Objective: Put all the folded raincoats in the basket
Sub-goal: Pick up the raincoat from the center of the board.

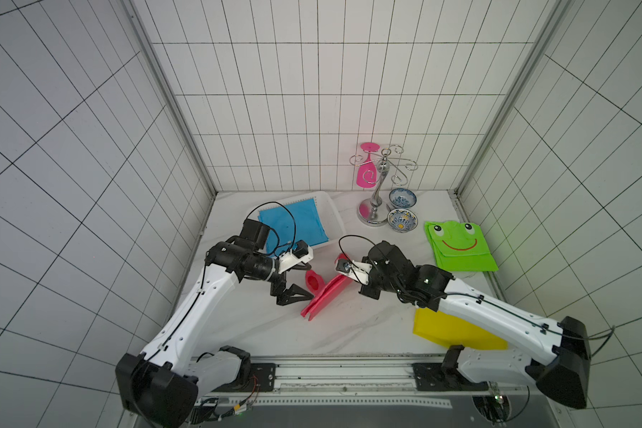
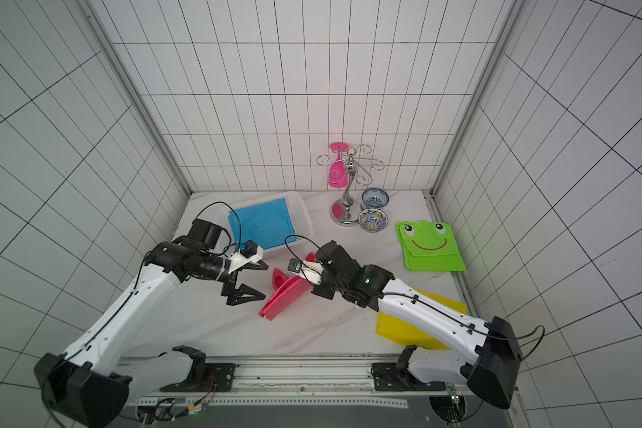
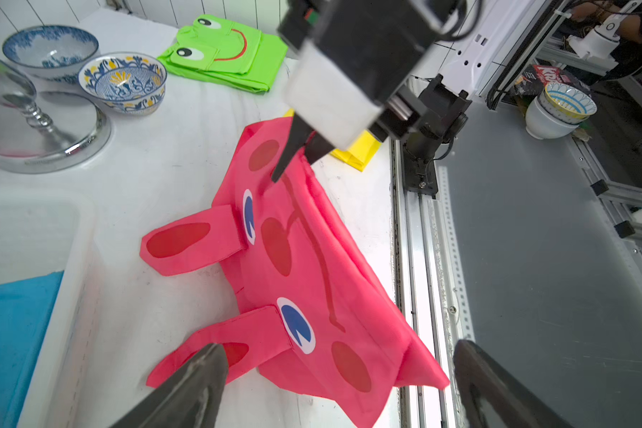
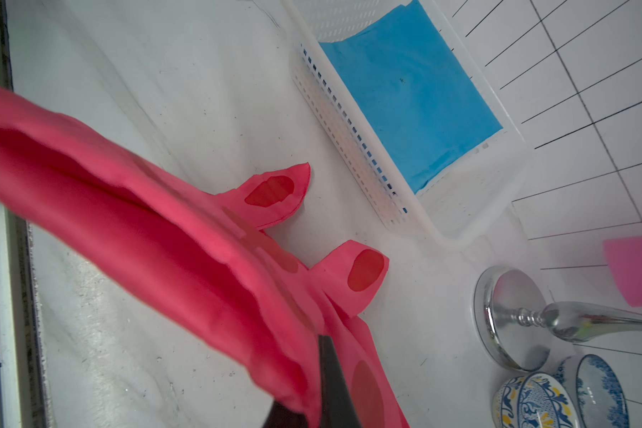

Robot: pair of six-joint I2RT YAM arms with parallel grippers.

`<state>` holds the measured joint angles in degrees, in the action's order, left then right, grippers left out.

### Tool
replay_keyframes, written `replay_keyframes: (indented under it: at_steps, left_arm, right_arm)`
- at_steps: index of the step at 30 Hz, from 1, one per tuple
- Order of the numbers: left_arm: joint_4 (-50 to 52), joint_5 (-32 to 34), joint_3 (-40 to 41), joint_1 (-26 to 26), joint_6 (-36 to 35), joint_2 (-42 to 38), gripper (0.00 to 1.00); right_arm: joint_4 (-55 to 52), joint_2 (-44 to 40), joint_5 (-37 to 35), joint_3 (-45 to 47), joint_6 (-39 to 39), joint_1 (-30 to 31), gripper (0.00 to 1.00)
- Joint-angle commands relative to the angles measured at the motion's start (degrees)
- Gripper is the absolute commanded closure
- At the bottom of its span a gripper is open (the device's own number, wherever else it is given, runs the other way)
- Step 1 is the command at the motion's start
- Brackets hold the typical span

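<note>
In the basket [image 1: 332, 216], a blue raincoat [image 1: 297, 222] lies; pink raincoat [image 1: 325, 296] outside, edge pinched by right fingers [image 3: 288, 152]; left fingers [image 3: 197, 385] spread, empty.

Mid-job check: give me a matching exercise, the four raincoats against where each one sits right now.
Things
1. pink raincoat
2. blue raincoat
3. green frog raincoat
4. yellow raincoat

Places
A. partly under the right arm
B. inside the basket
C. gripped by the right tool
D. flat on the table, near the bowls

Pairs: 1-C, 2-B, 3-D, 4-A
</note>
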<state>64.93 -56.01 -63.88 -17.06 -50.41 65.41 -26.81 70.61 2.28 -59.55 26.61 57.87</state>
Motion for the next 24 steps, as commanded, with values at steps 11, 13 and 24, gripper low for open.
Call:
replay_keyframes:
  at_steps: [11, 13, 24]
  left_arm:
    - [-12.9, 2.6, 1.4, -0.8, 4.6, -0.7, 0.02]
    - [-13.3, 2.6, 1.6, -1.3, 5.4, -0.2, 0.02]
    - [-19.5, 9.8, 8.0, -3.2, 0.4, 0.1, 0.22]
  right_arm:
    - [-14.3, 9.5, 13.0, -16.1, -20.4, -7.5, 1.0]
    - [-14.9, 10.9, 13.5, -17.5, -21.7, -7.9, 1.0]
    - [-20.0, 15.4, 19.9, -22.7, -25.8, -10.2, 1.0]
